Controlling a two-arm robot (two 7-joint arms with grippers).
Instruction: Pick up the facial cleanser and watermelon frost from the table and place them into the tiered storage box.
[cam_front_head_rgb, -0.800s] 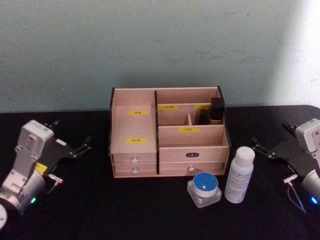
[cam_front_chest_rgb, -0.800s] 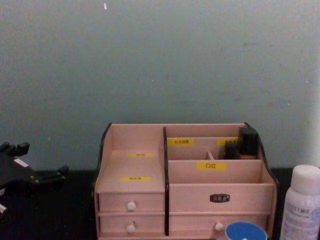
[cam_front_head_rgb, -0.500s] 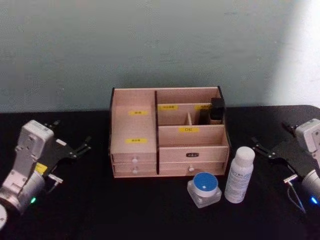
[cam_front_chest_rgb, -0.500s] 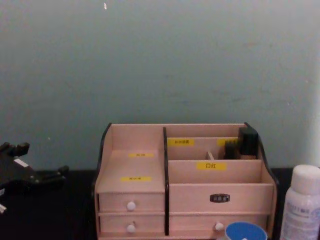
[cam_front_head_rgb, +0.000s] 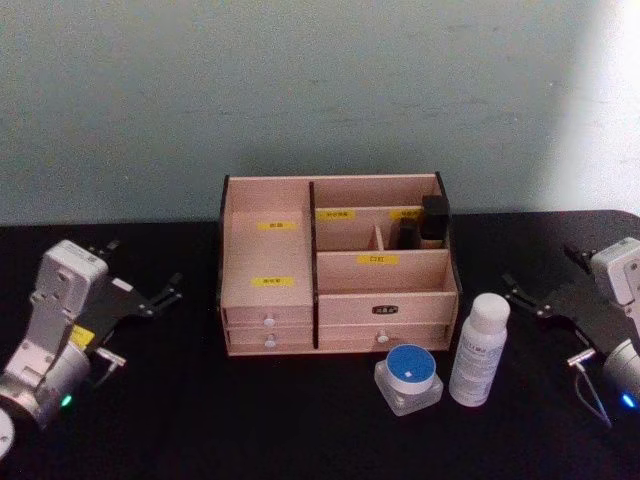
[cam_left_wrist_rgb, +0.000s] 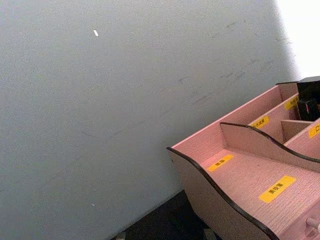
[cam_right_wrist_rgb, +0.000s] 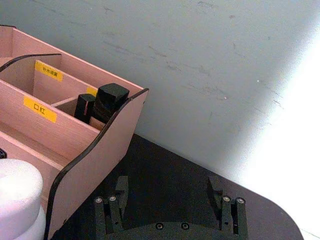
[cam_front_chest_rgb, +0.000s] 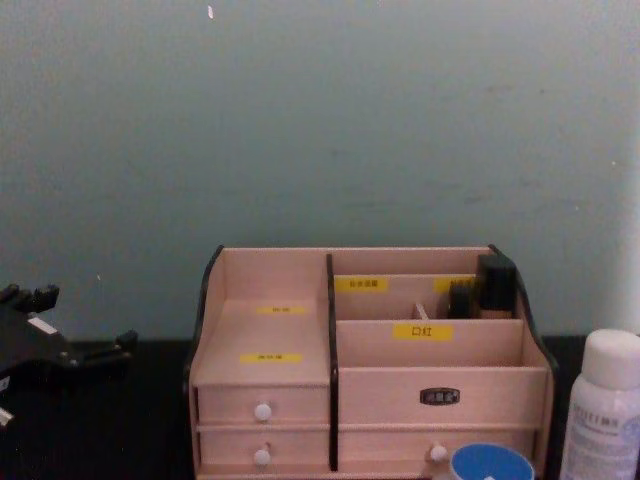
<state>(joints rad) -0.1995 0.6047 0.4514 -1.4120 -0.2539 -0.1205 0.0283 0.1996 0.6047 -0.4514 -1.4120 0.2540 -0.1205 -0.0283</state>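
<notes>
White bottle (cam_front_head_rgb: 478, 349) with a rounded cap and faint grey print, upright on the black table (cam_front_head_rgb: 200, 430), just off the front right corner of the pinkish wooden storage box (cam_front_head_rgb: 265, 262). Just beside it on the left, a squat clear jar (cam_front_head_rgb: 408, 378) with a blue lid, in front of the lower right drawer (cam_front_head_rgb: 385, 337). In the box's back right compartment, small dark items (cam_front_head_rgb: 432, 220). Open table on both sides and in front. Left gripper (cam_front_head_rgb: 140, 268) well left of the box, fingers spread wide, holding nothing; right gripper (cam_front_head_rgb: 542, 270) near the bottle's right, likewise spread and empty.
</notes>
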